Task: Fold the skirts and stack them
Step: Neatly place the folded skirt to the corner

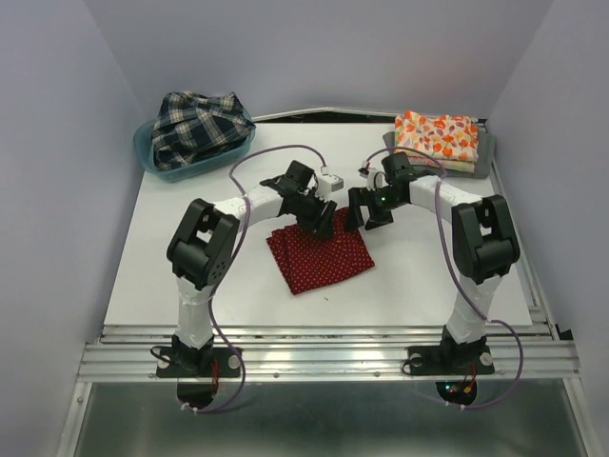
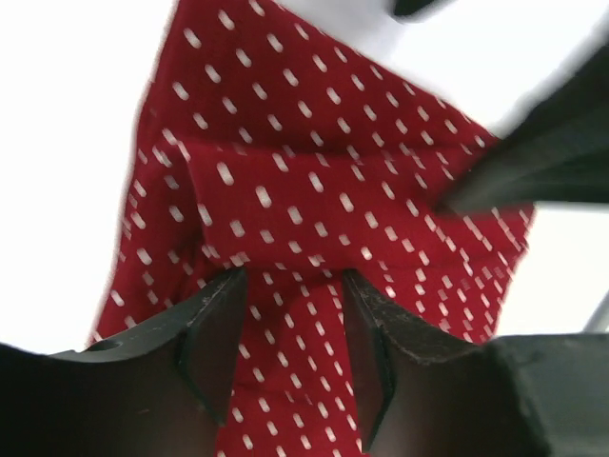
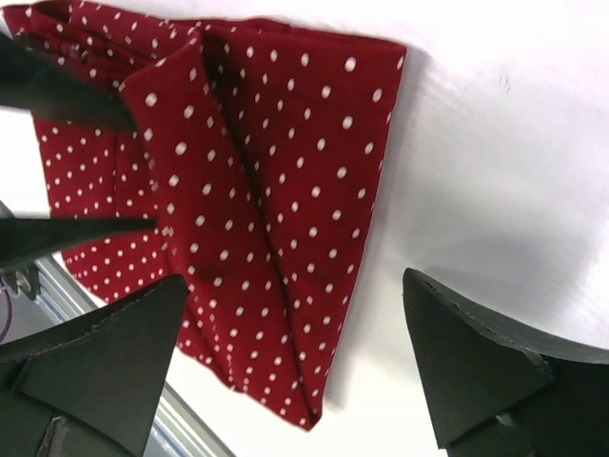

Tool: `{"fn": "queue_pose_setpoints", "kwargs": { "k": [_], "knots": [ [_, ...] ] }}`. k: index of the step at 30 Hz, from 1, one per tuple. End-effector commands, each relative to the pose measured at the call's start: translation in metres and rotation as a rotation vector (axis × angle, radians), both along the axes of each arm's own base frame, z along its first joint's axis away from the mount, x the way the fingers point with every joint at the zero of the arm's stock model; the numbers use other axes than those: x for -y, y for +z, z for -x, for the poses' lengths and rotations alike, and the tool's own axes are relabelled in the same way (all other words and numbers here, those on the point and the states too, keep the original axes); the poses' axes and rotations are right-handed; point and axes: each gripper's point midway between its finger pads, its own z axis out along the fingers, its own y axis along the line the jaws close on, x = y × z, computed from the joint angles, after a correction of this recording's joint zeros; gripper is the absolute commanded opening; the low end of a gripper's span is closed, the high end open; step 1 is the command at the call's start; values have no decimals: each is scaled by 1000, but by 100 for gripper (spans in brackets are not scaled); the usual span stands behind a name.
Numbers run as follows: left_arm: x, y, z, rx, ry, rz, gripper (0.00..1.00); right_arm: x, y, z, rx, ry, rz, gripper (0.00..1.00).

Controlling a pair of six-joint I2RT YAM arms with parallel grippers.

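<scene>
- Dark red cloth skirt with small white dots (image 1: 319, 255) lies mid-bench, on the white bench (image 1: 428, 281), between the two arms. It is already folded to a compact, roughly four-sided packet, skewed to the bench edges.
- Left claw (image 2: 292, 281) sits over the packet's far edge. Its fingers are narrowed, with a strip of dotted cloth filling the gap. Cannot tell whether the cloth is truly pinched or only straddled.
- Right claw (image 3: 295, 278) is spread wide and holds nothing. It hangs just beside the packet's far right edge, with one finger over cloth and the other over bare bench.
- Key relation: in the right wrist view the packet's long axis runs top to bottom. Its clean folded edge is on the side nearer the right claw. A loose raised flap is on the far side, where the left claw's dark tips point in.
- Left arm is the nearer one, being already on the cloth.
- Cloth looks thin and limp. Layers are uneven, with a ridge down the middle.
- Navy-green-white plaid skirt (image 1: 198, 126) is heaped unfolded in a translucent teal plastic bin (image 1: 152, 157) at far left.
- Orange-and-cream floral skirt (image 1: 438, 135) lies folded on a grey tray (image 1: 483, 157) at far right, likely the stack's base.
</scene>
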Motion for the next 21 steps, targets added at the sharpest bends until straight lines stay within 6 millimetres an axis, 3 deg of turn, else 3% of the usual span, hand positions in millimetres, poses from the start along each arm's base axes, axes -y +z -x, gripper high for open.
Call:
{"fn": "queue_pose_setpoints", "kwargs": {
  "k": [1, 6, 11, 15, 17, 18, 19, 21],
  "knots": [
    [-2, 66, 14, 84, -69, 140, 57, -10, -1, -15, 58, 18, -50, 99],
    [-17, 86, 7, 181, -59, 118, 62, -12, -19, -25, 78, 28, -46, 92],
    [-29, 94, -21, 255, -41, 74, 75, -19, -22, -25, 74, 66, -91, 79],
    [-27, 87, -35, 289, -86, 34, 77, -24, -15, -18, 69, 89, -134, 77],
    [-26, 70, -34, 259, -144, 15, 77, -25, -13, -15, 67, 97, -146, 79],
    [-23, 73, -42, 280, -160, 12, 77, -25, -9, -14, 72, 100, -153, 80],
    [-23, 59, -46, 263, -166, -9, 77, -27, -7, -13, 68, 106, -166, 82],
    [-20, 56, -56, 285, -178, -13, 78, -29, -5, -12, 65, 113, -181, 83]
  ]
}}
